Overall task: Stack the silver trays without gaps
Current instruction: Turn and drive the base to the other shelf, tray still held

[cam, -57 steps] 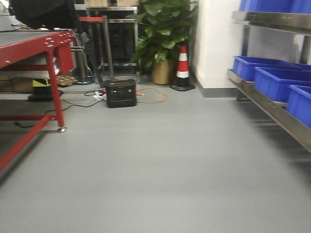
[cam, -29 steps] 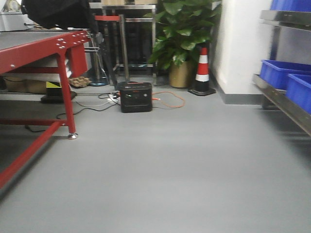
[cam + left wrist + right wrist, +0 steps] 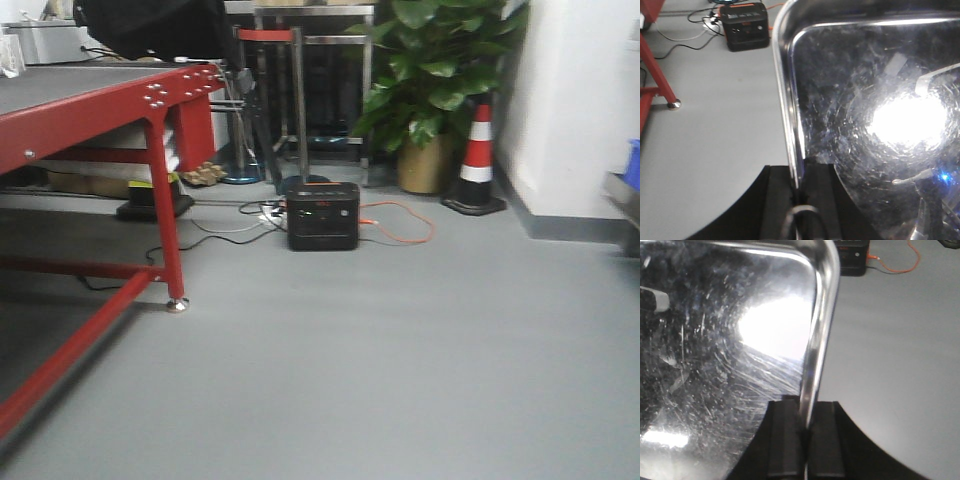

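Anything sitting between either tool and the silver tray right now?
Nothing visible. The left tool is shut on the silver tray at its left rim and the right tool is shut on its right rim, with the fingers straight on the metal. The stacking spot is in no view, so that leg can't be judged.

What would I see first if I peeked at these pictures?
A big shiny silver tray, scratched and glaring with reflected light, fills both wrist views. The left gripper and the right gripper each pinch its rim above the grey floor. In the front view, a red table stands at the left, a black box sits on the floor in the middle, and a striped cone stands by the back wall.
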Robot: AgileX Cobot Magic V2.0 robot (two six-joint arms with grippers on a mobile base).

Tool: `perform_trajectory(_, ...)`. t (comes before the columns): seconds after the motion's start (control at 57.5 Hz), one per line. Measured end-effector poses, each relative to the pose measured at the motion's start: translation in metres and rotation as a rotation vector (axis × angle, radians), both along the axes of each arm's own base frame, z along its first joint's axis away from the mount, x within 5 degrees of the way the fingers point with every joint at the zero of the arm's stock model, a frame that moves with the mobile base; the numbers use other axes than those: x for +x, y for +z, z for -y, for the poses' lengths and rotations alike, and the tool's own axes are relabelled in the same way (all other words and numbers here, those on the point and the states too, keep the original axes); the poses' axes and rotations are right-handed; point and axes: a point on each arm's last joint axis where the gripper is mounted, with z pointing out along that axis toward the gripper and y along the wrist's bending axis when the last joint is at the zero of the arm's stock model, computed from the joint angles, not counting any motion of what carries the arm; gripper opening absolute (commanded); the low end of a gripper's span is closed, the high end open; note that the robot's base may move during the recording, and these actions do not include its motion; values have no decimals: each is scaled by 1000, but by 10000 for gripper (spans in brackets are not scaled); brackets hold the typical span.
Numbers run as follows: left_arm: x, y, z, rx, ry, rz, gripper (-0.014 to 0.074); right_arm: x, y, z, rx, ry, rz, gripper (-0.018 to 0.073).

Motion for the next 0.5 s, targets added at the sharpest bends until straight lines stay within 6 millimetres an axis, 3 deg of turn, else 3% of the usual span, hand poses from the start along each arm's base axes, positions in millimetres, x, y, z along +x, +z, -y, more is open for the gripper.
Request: perform_trajectory(0.504, 1, 0, -1, 2, 3, 1, 1, 0, 0, 0, 5, 2, 4, -79)
